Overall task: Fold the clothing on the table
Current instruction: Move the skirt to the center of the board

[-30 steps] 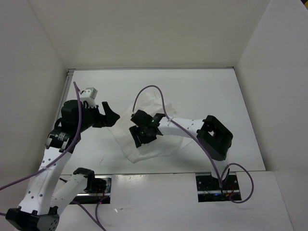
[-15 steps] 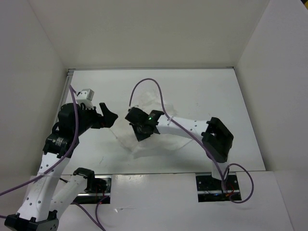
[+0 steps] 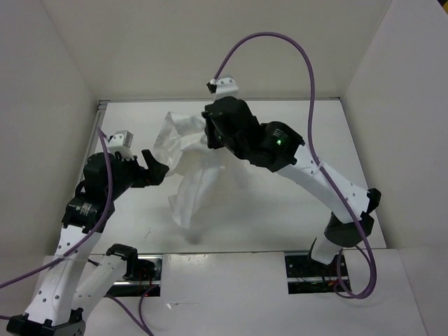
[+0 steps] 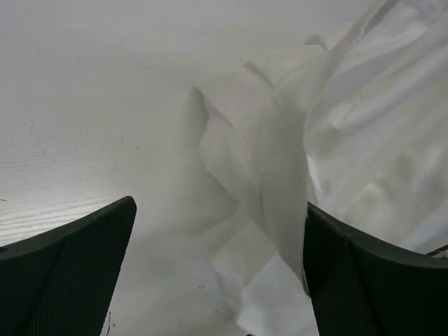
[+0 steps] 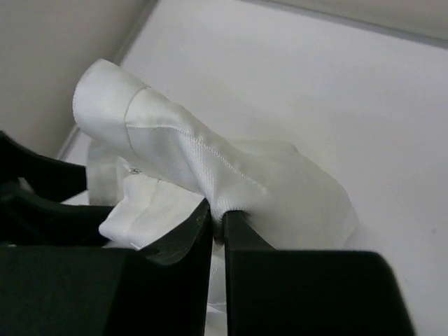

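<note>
While the right gripper (image 5: 218, 218) pinches the clothing (image 3: 194, 183) tight and holds it up above the table (image 3: 294, 189), its bottom end hangs down to the table. The left gripper (image 3: 155, 166) hangs wide open just beside the clothing.

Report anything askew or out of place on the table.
The thin white fabric garment is not lying flat: the right end effector pinches one hemmed edge and holds it up, so the cloth hangs bunched, its lower end trailing on the glossy white table. The left end effector is open beside it, holding nothing.
</note>
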Tool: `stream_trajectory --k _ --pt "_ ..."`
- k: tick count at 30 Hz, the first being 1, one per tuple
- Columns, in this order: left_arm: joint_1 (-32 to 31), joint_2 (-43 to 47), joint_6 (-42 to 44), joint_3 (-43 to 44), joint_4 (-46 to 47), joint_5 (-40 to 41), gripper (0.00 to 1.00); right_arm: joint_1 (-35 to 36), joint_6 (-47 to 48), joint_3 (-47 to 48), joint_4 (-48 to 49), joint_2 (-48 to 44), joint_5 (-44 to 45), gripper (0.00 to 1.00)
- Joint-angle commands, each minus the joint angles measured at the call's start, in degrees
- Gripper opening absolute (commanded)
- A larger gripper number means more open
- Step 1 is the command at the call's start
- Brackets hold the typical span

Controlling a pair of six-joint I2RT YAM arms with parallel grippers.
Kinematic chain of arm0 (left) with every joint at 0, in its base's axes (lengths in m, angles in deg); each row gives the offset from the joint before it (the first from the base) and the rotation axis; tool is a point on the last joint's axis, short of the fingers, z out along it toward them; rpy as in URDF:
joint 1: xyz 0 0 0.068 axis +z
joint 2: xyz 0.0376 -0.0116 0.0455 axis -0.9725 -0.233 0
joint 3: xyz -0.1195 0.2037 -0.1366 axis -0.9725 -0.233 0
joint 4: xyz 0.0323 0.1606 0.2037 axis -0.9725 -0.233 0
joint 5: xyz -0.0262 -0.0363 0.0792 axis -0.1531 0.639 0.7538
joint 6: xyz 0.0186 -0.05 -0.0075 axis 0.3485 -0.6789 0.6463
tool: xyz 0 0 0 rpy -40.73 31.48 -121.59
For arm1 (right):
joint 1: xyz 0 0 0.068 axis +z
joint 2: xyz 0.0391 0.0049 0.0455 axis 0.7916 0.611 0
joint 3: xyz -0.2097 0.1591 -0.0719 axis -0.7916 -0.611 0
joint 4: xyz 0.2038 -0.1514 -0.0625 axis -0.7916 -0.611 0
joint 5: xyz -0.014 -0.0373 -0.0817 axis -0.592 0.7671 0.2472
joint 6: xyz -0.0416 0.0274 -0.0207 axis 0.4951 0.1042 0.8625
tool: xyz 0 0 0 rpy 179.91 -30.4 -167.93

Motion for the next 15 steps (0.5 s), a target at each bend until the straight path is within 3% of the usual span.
stream_trajectory --k 1,3,6,10,13,15 --pt "-0.2 1.84 -1.31 -0.4 1.7 1.13 1.0 -1.86 -3.52 -11.15 -4.87 -3.44 6.58 0.14" --pt "-0.2 1.84 -1.31 -0.4 1.7 1.13 1.0 -3.7 -7.4 -23.77 -4.33 -8.69 2.56 0.32" --pt "-0.2 -1.39 -1.31 0.91 -0.4 0.0 1.0 -10.81 -15.67 -37.71 -6.78 -16.07 -2.72 0.43" --pt "-2.92 -8.08 -1.92 2.15 -0.41 -1.59 0.94 -16.45 -17.88 -43.28 -9.43 -21.55 -1.52 0.57" --pt "-6.43 -14.58 -5.86 2.76 0.9 2.69 0.87 -16.46 -16.66 -43.28 -7.06 -20.17 -3.52 0.58" --pt "-9.07 -21.32 -8.59 4.6 0.91 4.81 0.53 -16.46 -15.95 -43.28 -3.46 -18.23 -5.28 0.58"
